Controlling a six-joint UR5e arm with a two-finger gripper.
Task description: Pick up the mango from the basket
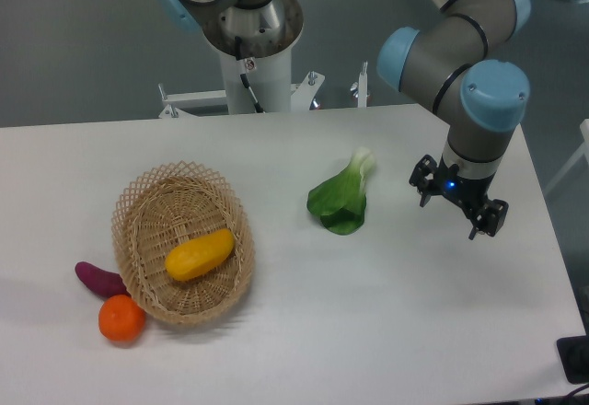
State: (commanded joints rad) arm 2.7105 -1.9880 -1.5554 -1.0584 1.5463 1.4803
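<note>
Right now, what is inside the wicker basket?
Only the mango lies inside the basket, on the woven bottom, tilted across it. The part of the bottom under the mango is covered, so it cannot be seen. The purple tuber and orange are outside.

One wicker basket sits on one white table. Inside the basket lies one mango. Touching the basket's lower left rim are two more pieces of produce: one purple sweet potato and one orange. To the right of the basket, apart from it, lies one bok choy. That makes four food items in all.
</note>
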